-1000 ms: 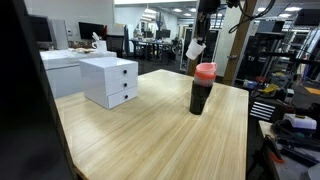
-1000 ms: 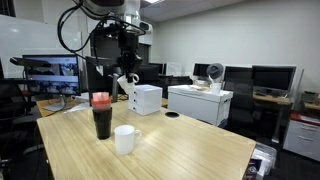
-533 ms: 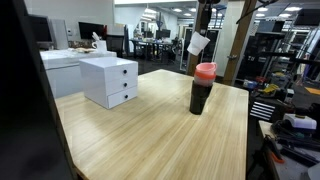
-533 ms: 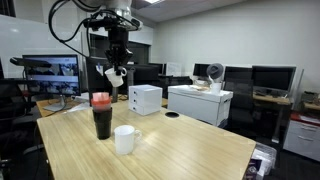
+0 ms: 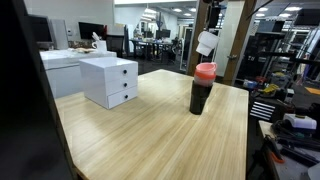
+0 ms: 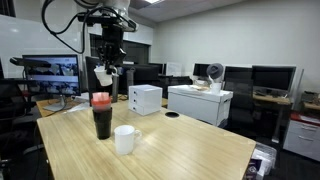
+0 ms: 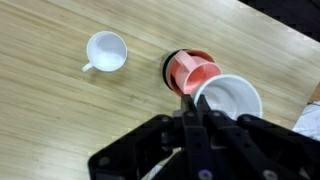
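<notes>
Fingers: the gripper [image 7: 196, 108] is pinched almost shut on the rim of the white cup [image 7: 230, 100]. The dark fingers [image 7: 188, 122] meet right at the cup's edge.
Where the cup is: high in the air, hanging tipped just under the fingers in both exterior views [image 5: 206, 43] [image 6: 104, 75]. It touches nothing else.
How it will handle: it looks thin and light, like paper or plastic (I am guessing from its look). A hard squeeze could bend the rim. A loose pinch could let it slip, since the wall looks smooth.
Where to hold: at the rim, with the thin wall between the two fingers, as it is held here.
Shape: round, with an open mouth and plain white inside. It looks empty in the wrist view.
Below the fingers: a dark tall cup [image 7: 190, 68] with a red top stands on the table [image 5: 150, 135]. It is straight up and well under the white cup.
Off to the side of the fingers: a white mug [image 7: 105, 50] with a small handle sits on the table, apart from the tall cup.
Farther from the fingers: a white box with drawers [image 5: 110, 80], square and stiff.
Table: pale wood with long stripes, flat and smooth.
</notes>
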`<state>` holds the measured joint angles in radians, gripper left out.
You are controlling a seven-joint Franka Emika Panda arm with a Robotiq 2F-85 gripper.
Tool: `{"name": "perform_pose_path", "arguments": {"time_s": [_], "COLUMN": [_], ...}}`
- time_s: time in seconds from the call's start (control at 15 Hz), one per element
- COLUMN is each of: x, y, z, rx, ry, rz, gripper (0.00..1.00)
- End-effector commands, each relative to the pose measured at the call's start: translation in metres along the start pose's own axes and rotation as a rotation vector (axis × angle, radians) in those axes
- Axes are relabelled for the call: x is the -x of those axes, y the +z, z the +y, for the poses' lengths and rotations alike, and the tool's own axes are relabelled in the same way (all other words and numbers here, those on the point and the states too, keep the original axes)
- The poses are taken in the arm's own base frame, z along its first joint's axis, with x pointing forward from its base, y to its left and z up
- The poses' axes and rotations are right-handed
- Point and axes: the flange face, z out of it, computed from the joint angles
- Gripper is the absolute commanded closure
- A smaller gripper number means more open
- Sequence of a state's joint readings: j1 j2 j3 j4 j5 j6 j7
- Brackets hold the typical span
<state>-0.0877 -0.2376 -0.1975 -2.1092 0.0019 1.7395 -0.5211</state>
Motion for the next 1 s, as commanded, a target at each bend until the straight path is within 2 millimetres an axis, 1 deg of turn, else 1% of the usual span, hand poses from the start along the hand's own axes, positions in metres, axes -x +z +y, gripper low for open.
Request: {"name": "perform_pose_path", "arguments": {"time_s": [0.0,0.07,0.47,0.73,0.93], "x": [0.007,0.008,0.009,0.008,0.003], "y": [-0.006,-0.001,0.013,0.017,0.027], "z": [-0.003,-0.012,-0.022,-0.021,-0.018], "rx": [-0.042,-0.048,-0.072,-0.061,-0.053], "ry": [-0.057,-0.067,-0.081,-0.07,-0.06], "rz": [-0.038,-0.055,-0.135,-0.141,-0.153], "gripper": [0.95,0.95,0.95,0.95,0.95]}}
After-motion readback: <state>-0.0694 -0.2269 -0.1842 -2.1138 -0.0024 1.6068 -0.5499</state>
